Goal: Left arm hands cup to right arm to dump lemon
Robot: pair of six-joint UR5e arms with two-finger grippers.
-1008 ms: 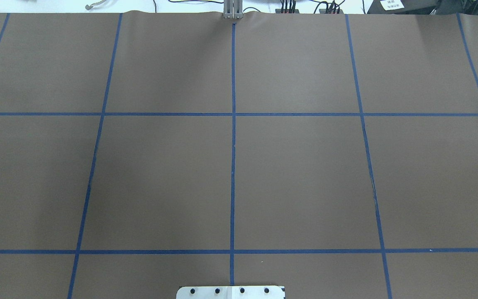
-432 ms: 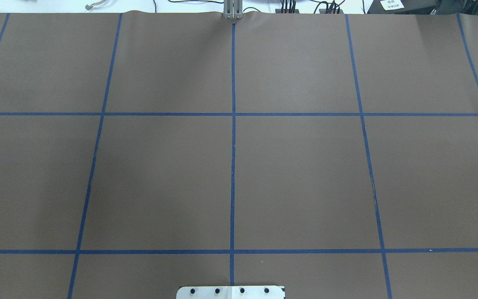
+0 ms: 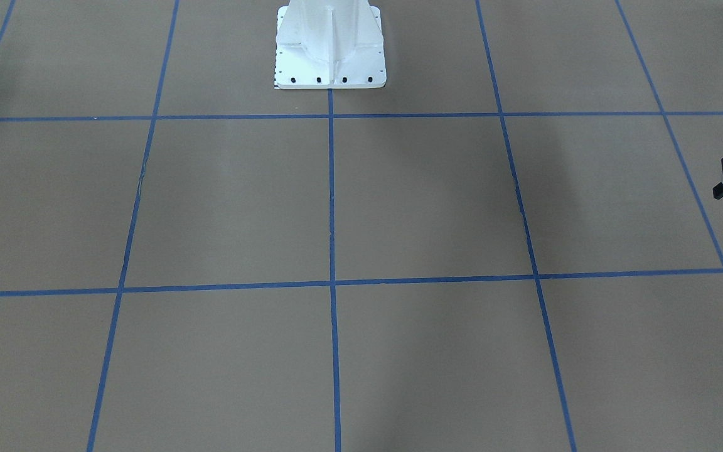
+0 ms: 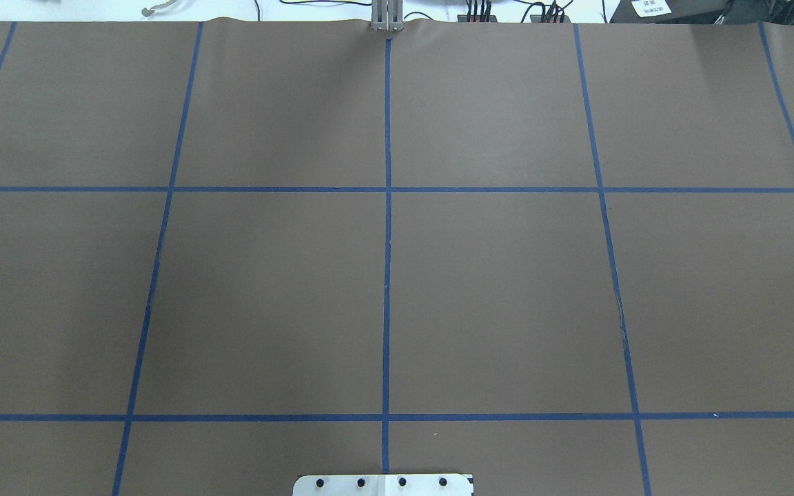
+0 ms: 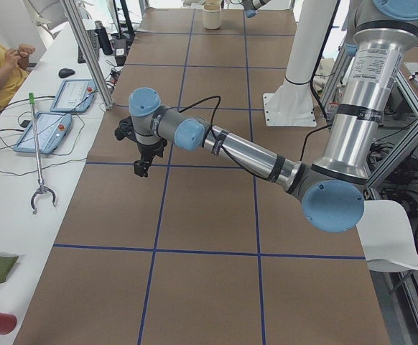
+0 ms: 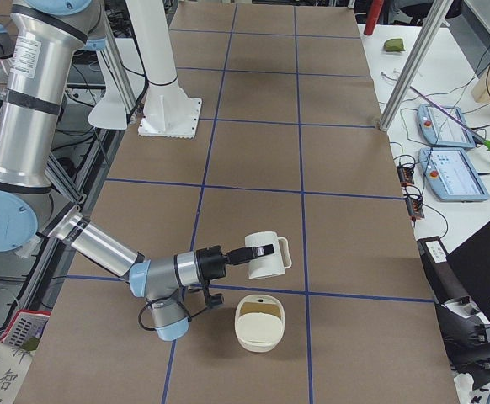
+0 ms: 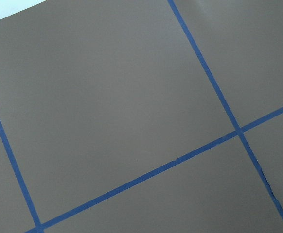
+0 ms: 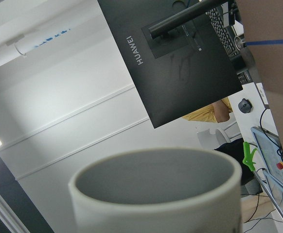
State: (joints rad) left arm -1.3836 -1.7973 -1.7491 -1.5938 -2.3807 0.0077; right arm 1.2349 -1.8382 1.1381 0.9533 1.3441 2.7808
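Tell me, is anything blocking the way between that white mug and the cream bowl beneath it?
Nothing visible. Only open air lies between the cup at the right gripper and the bowl below it.

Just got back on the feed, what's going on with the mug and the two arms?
The white mug is up off the table at the tip of the right gripper, near a cream bowl that stands on the table; how the jaws stand I cannot judge from this side view. The left gripper hangs over the table far from the mug, with nothing in it. The right wrist view shows part of the mug's grey inside, and no lemon there.
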